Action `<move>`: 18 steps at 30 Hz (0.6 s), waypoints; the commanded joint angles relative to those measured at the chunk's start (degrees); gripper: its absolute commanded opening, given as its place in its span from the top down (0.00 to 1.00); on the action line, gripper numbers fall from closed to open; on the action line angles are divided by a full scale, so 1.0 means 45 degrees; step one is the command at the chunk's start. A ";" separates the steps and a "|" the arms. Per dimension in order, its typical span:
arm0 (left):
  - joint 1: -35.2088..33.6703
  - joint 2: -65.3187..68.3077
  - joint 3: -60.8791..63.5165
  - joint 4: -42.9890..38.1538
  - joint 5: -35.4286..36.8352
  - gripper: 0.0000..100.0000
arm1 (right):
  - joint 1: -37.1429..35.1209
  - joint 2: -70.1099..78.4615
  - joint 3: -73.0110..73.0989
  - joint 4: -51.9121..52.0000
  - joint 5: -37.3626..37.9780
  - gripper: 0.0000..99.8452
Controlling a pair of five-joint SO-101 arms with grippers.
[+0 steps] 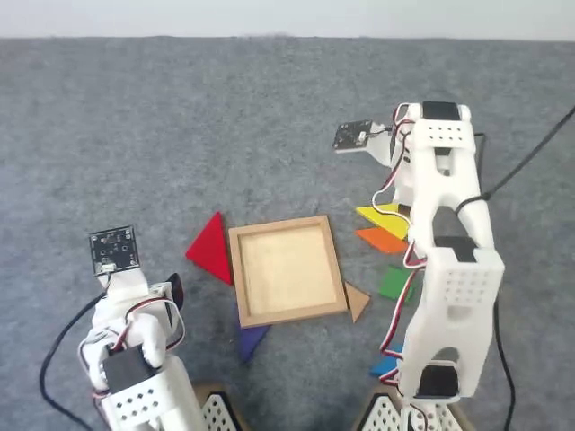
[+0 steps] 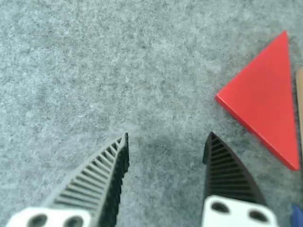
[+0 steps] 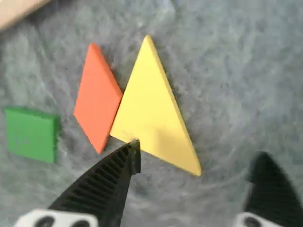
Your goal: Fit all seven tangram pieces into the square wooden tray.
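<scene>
Looking down from the high view, a square wooden tray [image 1: 241, 280] sits in the middle of a grey felt-covered table [image 1: 269, 117], with the tangram pieces lying outside it. A red triangle [image 1: 211, 249] lies against the tray's left side, a purple piece [image 1: 252, 339] near its front corner and a small tan triangle [image 1: 357, 301] at its right front corner. The right arm's white body covers parts of a yellow triangle [image 1: 379, 215], an orange piece [image 1: 379, 239], a green square [image 1: 393, 281] and a blue piece [image 1: 384, 365] to the right of the tray. The right wrist view shows three of these whole: the yellow triangle [image 3: 154, 111] touches the orange piece [image 3: 97, 99], and the green square [image 3: 31, 134] lies apart. The right claw [image 3: 199, 149] is almost fully open and holds nothing, with one fingertip [image 3: 132, 149] at the yellow triangle's edge. The left wrist view shows the left claw [image 2: 168, 135] partly open and also holding nothing, over bare felt, with the red triangle [image 2: 265, 101] just beside it.
</scene>
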 commanded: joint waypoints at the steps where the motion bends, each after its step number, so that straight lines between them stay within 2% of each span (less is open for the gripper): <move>1: -0.0020 -0.0293 -0.0107 0.0098 0.0156 0.76 | 0.0205 0.0498 -0.1407 0.0479 0.2168 0.58; 3: -0.0020 -0.0293 -0.0107 0.0098 0.0156 0.76 | 0.0205 0.0869 -0.1407 0.0615 0.2872 0.58; 7: -0.0020 -0.0293 -0.0107 0.0098 0.0156 0.76 | 0.0264 0.1553 -0.1387 -0.0068 0.2872 0.58; 11: -0.0020 -0.0293 -0.0107 0.0098 0.0156 0.76 | 0.0264 0.1963 -0.1387 0.0518 0.2891 0.58; 18: -0.0020 -0.0293 -0.0107 0.0098 0.0156 0.76 | 0.0537 0.1475 -0.0293 0.0518 0.2833 0.70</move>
